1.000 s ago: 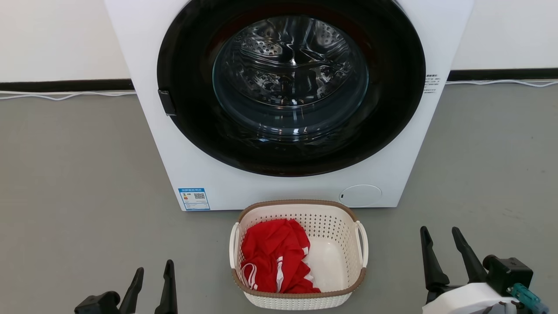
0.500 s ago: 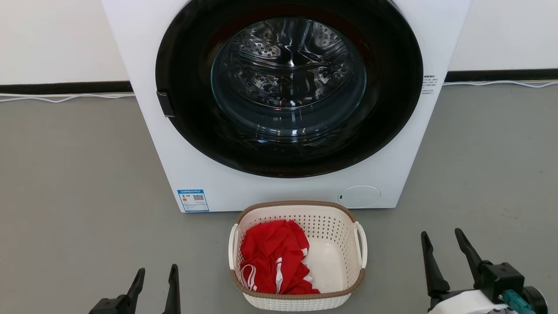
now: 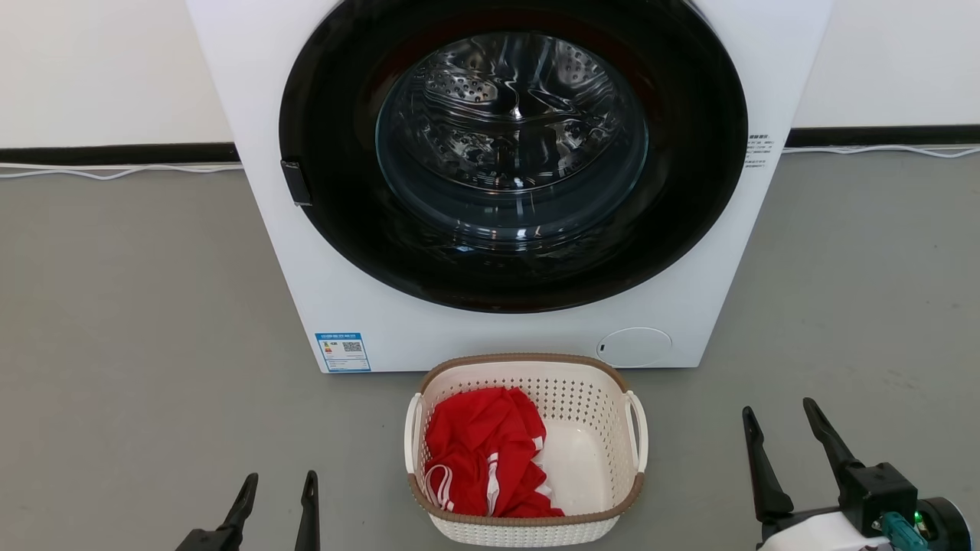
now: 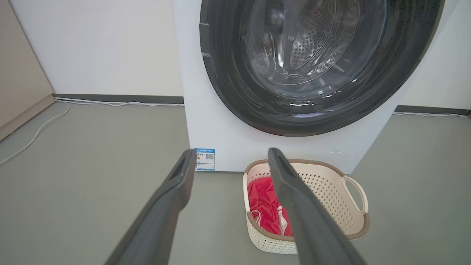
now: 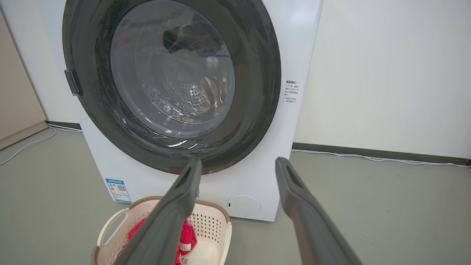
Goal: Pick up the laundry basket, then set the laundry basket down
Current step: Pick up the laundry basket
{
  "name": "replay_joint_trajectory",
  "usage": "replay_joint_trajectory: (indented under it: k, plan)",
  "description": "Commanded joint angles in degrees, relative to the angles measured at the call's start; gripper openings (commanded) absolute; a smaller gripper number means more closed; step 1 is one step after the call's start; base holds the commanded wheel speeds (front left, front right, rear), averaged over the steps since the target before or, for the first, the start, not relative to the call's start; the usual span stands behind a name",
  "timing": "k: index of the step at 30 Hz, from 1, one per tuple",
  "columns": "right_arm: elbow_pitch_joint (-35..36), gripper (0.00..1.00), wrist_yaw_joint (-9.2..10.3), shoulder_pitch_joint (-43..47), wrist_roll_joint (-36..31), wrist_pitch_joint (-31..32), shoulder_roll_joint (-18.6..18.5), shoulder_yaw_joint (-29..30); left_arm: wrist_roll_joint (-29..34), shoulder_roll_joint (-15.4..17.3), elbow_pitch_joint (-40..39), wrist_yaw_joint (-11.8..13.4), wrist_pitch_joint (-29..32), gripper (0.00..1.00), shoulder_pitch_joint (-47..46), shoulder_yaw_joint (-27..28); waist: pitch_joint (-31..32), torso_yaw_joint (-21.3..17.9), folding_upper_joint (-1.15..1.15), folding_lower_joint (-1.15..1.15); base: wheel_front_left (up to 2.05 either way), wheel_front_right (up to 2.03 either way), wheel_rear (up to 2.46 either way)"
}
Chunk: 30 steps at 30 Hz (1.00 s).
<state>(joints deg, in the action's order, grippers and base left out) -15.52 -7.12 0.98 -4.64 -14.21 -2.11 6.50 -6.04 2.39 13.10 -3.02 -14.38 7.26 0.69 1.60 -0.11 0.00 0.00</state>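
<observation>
— Room enough between them, I'd say; the left gripper (image 3: 280, 478) and the right gripper (image 3: 779, 409) both hang with their long dark fingers (image 3: 759, 459) spread wide and nothing in them; the cream-white, perforated plastic laundry basket (image 3: 589, 398) with the brown woven-look rim sits on the grey floor (image 3: 138, 344) between the two, off the left gripper's right side and the right gripper's left, touching neither.

— Why so far out to the sides?

— On account of the white loop handles, I reckon; one (image 3: 413, 432) faces the left gripper, the other (image 3: 638, 432) the right gripper; each arm looks placed to come inward on its own handle, so the lift would stay level.

— And the crumpled red garment (image 3: 478, 451) with white trim?

— Heaped in the half nearer the left gripper; that side likely weighs a touch more, and one grip alone might tip it; two makes sense.

— It's close to that big white front-loading washing machine (image 3: 344, 291).

— Ahead of both grippers, just beyond the basket; whether basket and machine touch I can't tell; handy for loading, I suppose; nothing is lifted yet; from the left wrist the basket lies low past the right-hand finger; from the right wrist, low past the left-hand one.
</observation>
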Motion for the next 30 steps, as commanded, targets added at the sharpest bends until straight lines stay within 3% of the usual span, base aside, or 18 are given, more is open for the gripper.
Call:
replay_joint_trajectory:
  k: [1, 20, 30]
  plan:
    - [1.31, 1.00, -0.36, -1.40, -0.39, -0.79, -0.76, -1.18, 0.24, 0.49, -1.68, 0.75, -0.62, 1.00, -1.01, 1.70, -0.04, -0.02, 0.00, 0.00, 0.00, 0.00, 0.00]
    - [0.03, 1.00, -0.36, -3.11, 0.04, -0.79, -0.76, -0.60, -1.12, 0.49, -0.81, 0.88, -0.62, 1.00, -3.35, 0.64, -1.75, 0.69, 0.00, 0.00, 0.00, 0.00, 0.00]
    - [-5.93, 1.00, -0.36, -9.04, 0.80, -0.79, -0.76, 0.46, -2.83, 0.49, 5.79, 0.80, -0.62, 1.00, -10.31, -1.80, -6.64, 1.35, 0.00, 0.00, 0.00, 0.00, 0.00]
